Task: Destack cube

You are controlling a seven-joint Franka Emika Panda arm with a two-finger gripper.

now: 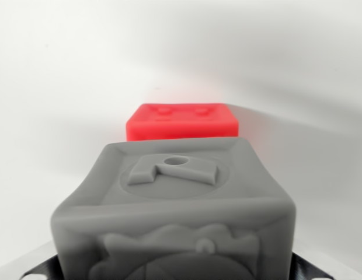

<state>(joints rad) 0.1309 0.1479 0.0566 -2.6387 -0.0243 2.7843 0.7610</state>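
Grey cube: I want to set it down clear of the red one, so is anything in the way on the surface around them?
Nothing visible. The grey cube fills the foreground, the red cube sits behind it, and the white surface on both sides looks bare.

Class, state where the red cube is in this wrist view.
The red cube sits at the centre of the wrist view, directly behind the larger-looking grey cube that fills the foreground, on the white surface.

Only dark parts of the hand (175, 274) show at the frame's lower corners; finger position cannot be determined.
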